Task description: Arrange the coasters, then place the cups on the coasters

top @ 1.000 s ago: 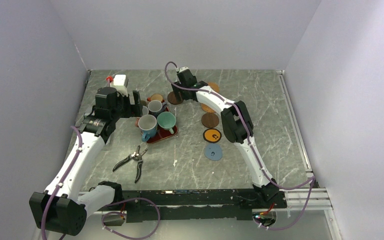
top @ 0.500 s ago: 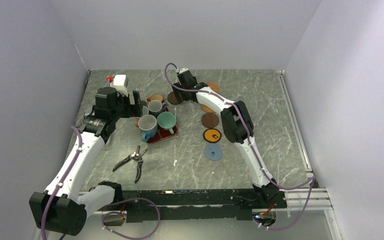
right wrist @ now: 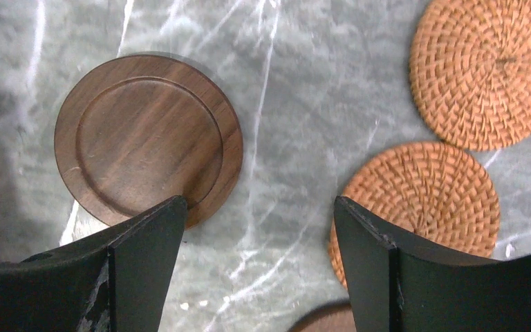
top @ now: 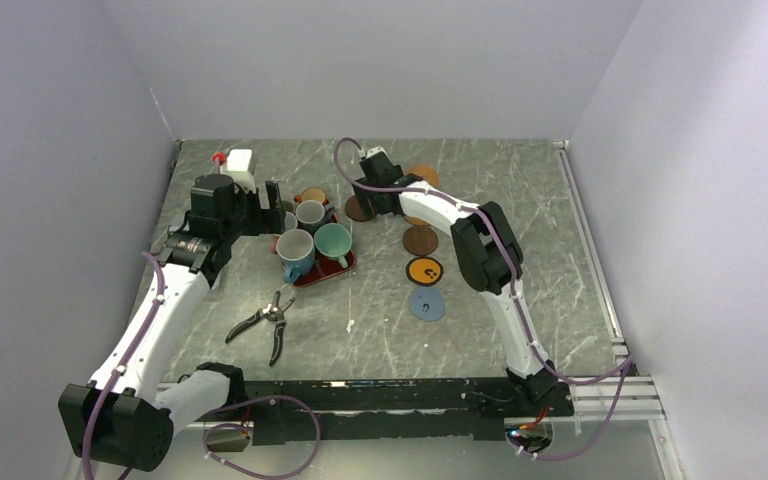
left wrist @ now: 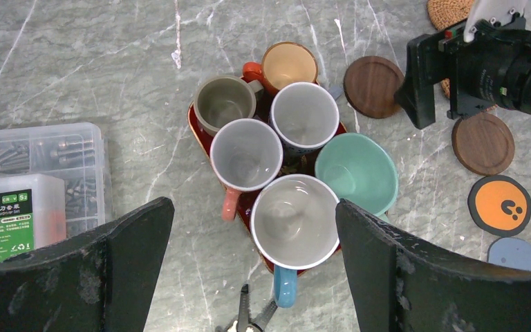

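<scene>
Six cups stand packed on the red tray [left wrist: 192, 122]: olive [left wrist: 222, 102], orange-brown [left wrist: 289, 64], grey-white [left wrist: 304, 114], pink-handled white [left wrist: 246, 153], blue with white inside [left wrist: 294, 220] and teal [left wrist: 356, 173]. My left gripper [left wrist: 254, 207] hangs open high above them. My right gripper [right wrist: 259, 207] is open just over bare table. A dark brown coaster [right wrist: 147, 137] lies by its left finger and a woven orange coaster [right wrist: 422, 200] by its right one. Another woven coaster [right wrist: 487, 69] lies farther back. A second dark brown coaster [top: 420, 240], the black-and-orange one [top: 424, 270] and the blue one [top: 426, 304] run toward the front.
Pliers [top: 265, 325] lie in front of the tray. A clear plastic box of screws [left wrist: 34, 180] sits left of the tray. The left arm's white wrist camera with its red plug is at the back left. The right arm [top: 480, 250] arches over the row of coasters.
The right wrist has shifted a little nearer and to the right. The dark brown coaster beside it now lies slightly nearer too. The left arm has not moved.
</scene>
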Tool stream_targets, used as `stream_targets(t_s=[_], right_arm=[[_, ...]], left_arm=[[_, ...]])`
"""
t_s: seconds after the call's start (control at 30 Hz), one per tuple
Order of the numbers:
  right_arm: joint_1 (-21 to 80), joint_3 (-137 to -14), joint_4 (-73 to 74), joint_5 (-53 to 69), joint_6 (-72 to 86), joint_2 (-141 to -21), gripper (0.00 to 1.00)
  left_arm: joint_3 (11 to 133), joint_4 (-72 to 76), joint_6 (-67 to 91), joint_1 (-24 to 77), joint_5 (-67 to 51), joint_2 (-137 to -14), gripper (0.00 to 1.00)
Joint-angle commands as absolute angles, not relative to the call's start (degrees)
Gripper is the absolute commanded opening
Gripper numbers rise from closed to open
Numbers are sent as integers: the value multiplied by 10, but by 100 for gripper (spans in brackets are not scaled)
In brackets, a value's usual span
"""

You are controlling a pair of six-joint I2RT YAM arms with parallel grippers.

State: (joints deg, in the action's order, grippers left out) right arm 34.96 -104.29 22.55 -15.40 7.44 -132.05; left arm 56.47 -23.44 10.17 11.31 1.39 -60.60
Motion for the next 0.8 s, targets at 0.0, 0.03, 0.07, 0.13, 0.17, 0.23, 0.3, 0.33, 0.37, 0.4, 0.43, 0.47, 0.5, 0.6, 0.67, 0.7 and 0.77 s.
stream_targets(t_s=[0.0, 0.03, 0.07, 0.13, 0.17, 0.23, 0.3, 0.33, 0.37, 0.4, 0.43, 0.47, 0.5, 0.6, 0.67, 0.7, 0.77], right_arm=[[351, -1000, 263, -152, 79, -1274, 82], [352, -992, 263, -147, 80, -1268, 82], [352, -983, 264, -142, 80, -1264, 81], [357, -968, 264, -132, 80, -1255, 81], [358, -960, 267, -131, 80, -1252, 81], [363, -947, 272, -131, 80, -1245, 80], [368, -932, 276, -131, 81, -1238, 79], [370, -925, 280, -132, 84, -1234, 79], [372, -917, 282, -133, 86, -1229, 79], [375, -908, 283, -133, 88, -1222, 78], [379, -897, 283, -133, 90, -1212, 78], [383, -884, 280, -133, 91, -1203, 78], [386, -873, 278, -133, 91, -1195, 78], [393, -844, 280, -131, 94, -1176, 78], [396, -827, 283, -131, 99, -1166, 78], [397, -819, 283, -128, 103, -1161, 78], [401, -799, 278, -119, 106, -1146, 78]], left_arm=[[577, -224, 102, 115, 12, -598, 94], [577, -224, 102, 115, 11, -598, 94], [577, -224, 102, 116, 11, -598, 94], [577, -225, 102, 115, 11, -599, 94], [577, -224, 102, 115, 11, -599, 94], [577, -224, 102, 115, 11, -599, 94], [577, -224, 102, 115, 10, -600, 94], [577, -223, 102, 115, 9, -600, 94], [577, -223, 102, 115, 8, -600, 94], [576, -223, 102, 115, 7, -599, 94], [577, -223, 102, 115, 7, -600, 94], [577, -223, 102, 115, 8, -601, 94], [576, -223, 103, 115, 8, -600, 94], [577, -223, 103, 115, 7, -601, 94], [577, -223, 103, 115, 6, -601, 94], [577, -223, 103, 115, 6, -601, 94], [577, -222, 102, 115, 6, -600, 94]])
